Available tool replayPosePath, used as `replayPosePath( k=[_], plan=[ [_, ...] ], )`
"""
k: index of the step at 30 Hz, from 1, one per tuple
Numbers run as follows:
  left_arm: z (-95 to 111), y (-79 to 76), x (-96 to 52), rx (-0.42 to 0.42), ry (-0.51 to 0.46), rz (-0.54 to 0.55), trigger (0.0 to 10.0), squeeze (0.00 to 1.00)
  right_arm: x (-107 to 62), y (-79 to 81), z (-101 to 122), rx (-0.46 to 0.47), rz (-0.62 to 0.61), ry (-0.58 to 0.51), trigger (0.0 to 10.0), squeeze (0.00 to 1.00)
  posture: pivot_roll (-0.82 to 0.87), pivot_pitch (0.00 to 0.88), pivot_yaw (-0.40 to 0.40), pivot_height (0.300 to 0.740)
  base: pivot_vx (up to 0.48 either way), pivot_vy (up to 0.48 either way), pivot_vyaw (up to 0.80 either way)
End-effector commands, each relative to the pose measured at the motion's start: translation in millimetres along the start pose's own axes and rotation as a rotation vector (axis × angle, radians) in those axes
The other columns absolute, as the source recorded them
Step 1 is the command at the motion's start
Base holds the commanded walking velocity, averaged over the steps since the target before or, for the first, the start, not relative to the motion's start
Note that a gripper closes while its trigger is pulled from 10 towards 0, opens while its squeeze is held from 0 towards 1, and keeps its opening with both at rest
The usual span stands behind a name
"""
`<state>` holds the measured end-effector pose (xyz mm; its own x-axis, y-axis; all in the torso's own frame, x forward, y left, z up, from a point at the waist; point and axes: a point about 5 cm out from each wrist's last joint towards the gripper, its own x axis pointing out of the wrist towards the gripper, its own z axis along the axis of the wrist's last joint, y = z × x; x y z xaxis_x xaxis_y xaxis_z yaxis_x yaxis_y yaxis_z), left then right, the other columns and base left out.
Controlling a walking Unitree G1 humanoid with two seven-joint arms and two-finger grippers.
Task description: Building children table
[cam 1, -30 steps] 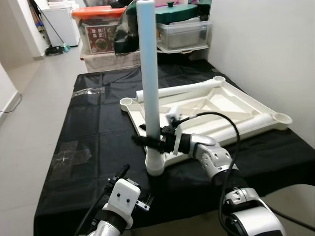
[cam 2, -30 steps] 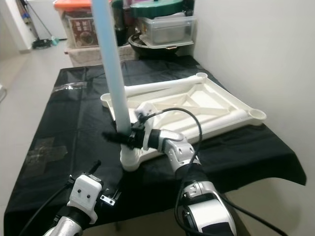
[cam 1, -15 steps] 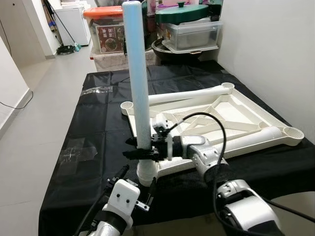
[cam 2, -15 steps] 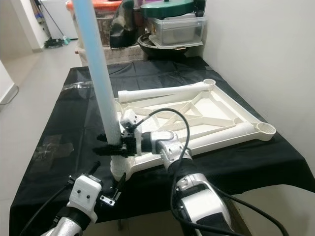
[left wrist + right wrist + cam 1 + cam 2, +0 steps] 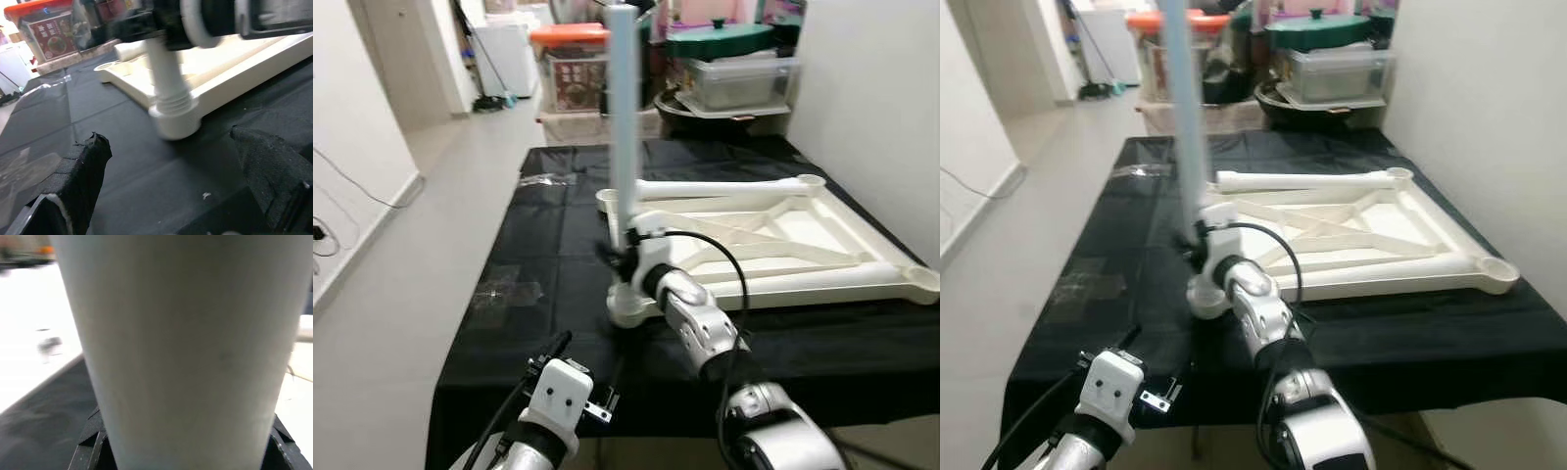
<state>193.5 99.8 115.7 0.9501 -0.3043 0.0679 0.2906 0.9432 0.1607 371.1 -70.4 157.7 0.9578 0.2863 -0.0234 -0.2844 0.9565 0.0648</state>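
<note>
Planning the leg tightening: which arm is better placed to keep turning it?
Right: the right gripper is clamped on the upright leg above its socket; the left gripper hangs open short of it.

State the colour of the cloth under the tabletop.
Black cloth, clearest in the right eye view.

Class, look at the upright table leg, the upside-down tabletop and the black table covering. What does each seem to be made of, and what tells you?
Table leg: probably smooth moulded plastic, white with a dull sheen. Tabletop: likely cream plastic, given its moulded ribs and round corner sockets. Covering: thin black plastic sheet, apparently, since it shines and creases.
</note>
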Motion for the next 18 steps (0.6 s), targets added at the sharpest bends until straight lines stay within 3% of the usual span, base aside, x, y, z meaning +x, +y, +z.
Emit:
replayPosePath(
  k=[1, 3, 10, 11, 13, 14, 18],
  plan=[
    [-4, -0.2, -0.8, -0.006, 0.015, -0.012, 10.0, 0.00, -5.2, -21.5, -6, 0.092, -0.160, 0.035, 0.0, 0.00, -0.01, 0.000, 0.014, 0.740, 0.000, 0.000, 0.00],
    [-5, 0.0, 0.0, -0.004, 0.016, -0.013, 10.0, 0.00, -10.5, -23.1, -3, 0.141, -0.325, 0.026, 0.0, 0.00, -0.01, 0.000, 0.014, 0.740, 0.000, 0.000, 0.00],
    [-4, -0.4, 1.2, -0.001, 0.013, -0.012, 10.0, 0.00, -14.5, -1.6, -12, 0.178, -0.410, 0.038, 0.0, 0.00, -0.01, 0.000, 0.011, 0.740, 0.000, 0.000, 0.00],
    [-4, -0.5, 1.3, -0.001, 0.012, -0.010, 10.0, 0.00, -15.3, 3.3, -14, 0.175, -0.397, 0.040, 10.0, 0.00, 0.00, 0.000, 0.006, 0.740, 0.000, 0.000, 0.00],
    [-4, -0.4, 1.2, -0.001, 0.011, -0.009, 10.0, 0.00, -14.9, 8.9, -14, 0.160, -0.368, 0.035, 10.0, 0.00, 0.00, 0.000, 0.006, 0.740, 0.000, 0.000, 0.00],
    [-4, -0.3, 1.2, -0.002, 0.010, -0.008, 10.0, 0.00, -14.8, 12.7, -13, 0.154, -0.337, 0.015, 10.0, 1.00, 0.00, 0.000, 0.006, 0.740, 0.000, 0.000, 0.00],
    [-4, -0.3, 1.2, -0.002, 0.009, -0.008, 10.0, 0.00, -15.8, 17.9, -8, 0.149, -0.284, -0.022, 10.0, 1.00, 0.00, 0.000, 0.006, 0.740, 0.000, 0.000, 0.00]
  ],
)
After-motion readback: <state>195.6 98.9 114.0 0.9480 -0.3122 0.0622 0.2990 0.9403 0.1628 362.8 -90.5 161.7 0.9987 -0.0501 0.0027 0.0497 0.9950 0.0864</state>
